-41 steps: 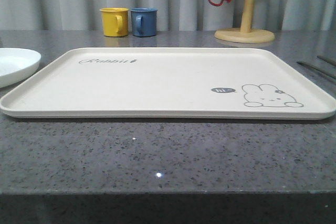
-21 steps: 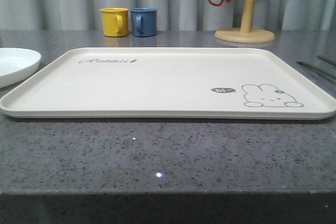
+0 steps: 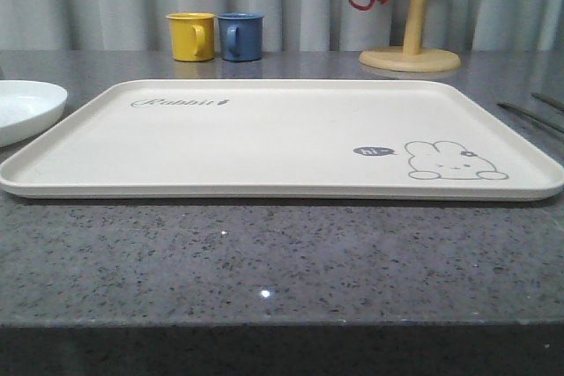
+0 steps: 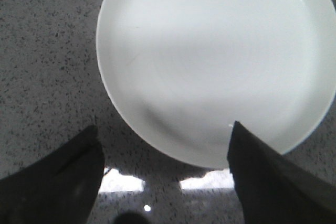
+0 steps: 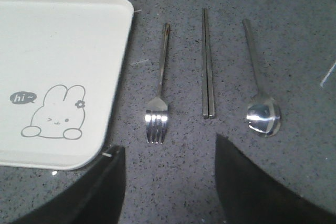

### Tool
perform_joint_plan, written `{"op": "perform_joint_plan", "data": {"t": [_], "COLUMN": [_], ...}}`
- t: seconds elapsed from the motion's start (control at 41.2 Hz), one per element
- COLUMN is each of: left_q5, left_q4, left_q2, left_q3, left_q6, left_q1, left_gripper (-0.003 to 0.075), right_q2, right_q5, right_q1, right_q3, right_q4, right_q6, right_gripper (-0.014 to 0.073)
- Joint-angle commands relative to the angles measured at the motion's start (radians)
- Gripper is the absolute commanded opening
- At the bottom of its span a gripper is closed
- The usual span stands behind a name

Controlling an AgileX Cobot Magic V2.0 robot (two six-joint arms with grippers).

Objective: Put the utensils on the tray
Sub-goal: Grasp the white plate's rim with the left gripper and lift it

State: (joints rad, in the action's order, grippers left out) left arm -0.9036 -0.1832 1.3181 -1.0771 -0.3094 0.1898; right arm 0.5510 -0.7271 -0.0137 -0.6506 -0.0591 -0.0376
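Where the tray (image 3: 264,143) lies bare, it reads "Rabbit" and "hi".

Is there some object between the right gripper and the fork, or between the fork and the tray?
Nothing visible. The right gripper hangs open above the fork, and only bare counter separates the fork from the tray edge beside it.

The fork (image 5: 157,109), chopsticks (image 5: 207,66) and spoon (image 5: 261,90) were shiny steel; the tray (image 3: 264,143) looked matt, perhaps plastic; the speckled stone surface (image 3: 282,261) was glossy.
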Motion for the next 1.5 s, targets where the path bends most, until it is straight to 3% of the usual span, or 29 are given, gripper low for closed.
{"op": "perform_joint_plan", "data": {"t": [0.0, 0.315, 0.412, 0.679, 0.97, 1.334, 1.479], "left_q5": [0.027, 0.073, 0.119, 0.133, 0.111, -0.010, -0.016], "left_q4": [-0.133, -0.180, -0.182, -0.186, -0.186, -0.259, -0.263], "left_q2": [0.055, 0.235, 0.261, 0.302, 0.302, 0.190, 0.160], "left_q3": [-0.070, -0.134, -0.134, -0.134, -0.135, -0.262, -0.275], "left_q6": [-0.087, -0.105, -0.105, -0.105, -0.105, -0.105, -0.105], "left_q1": [0.071, 0.109, 0.109, 0.109, 0.109, 0.099, 0.021], "left_gripper": [0.0484, 0.0478, 0.0445, 0.0278, -0.0020, -0.0018, -0.0018], "right_q2": [0.010, 0.010, 0.010, 0.010, 0.010, 0.010, 0.010], "right_q5": [0.063, 0.062, 0.062, 0.062, 0.062, 0.062, 0.062], "right_q1": [0.007, 0.007, 0.007, 0.007, 0.007, 0.007, 0.007], "right_q3": [-0.024, -0.024, -0.024, -0.024, -0.024, -0.024, -0.024], "right_q4": [-0.005, -0.005, -0.005, -0.005, -0.005, -0.005, -0.005], "right_q6": [0.003, 0.003, 0.003, 0.003, 0.003, 0.003, 0.003], "right_gripper": [0.0415, 0.0415, 0.0415, 0.0415, 0.0415, 0.0415, 0.0415]}}
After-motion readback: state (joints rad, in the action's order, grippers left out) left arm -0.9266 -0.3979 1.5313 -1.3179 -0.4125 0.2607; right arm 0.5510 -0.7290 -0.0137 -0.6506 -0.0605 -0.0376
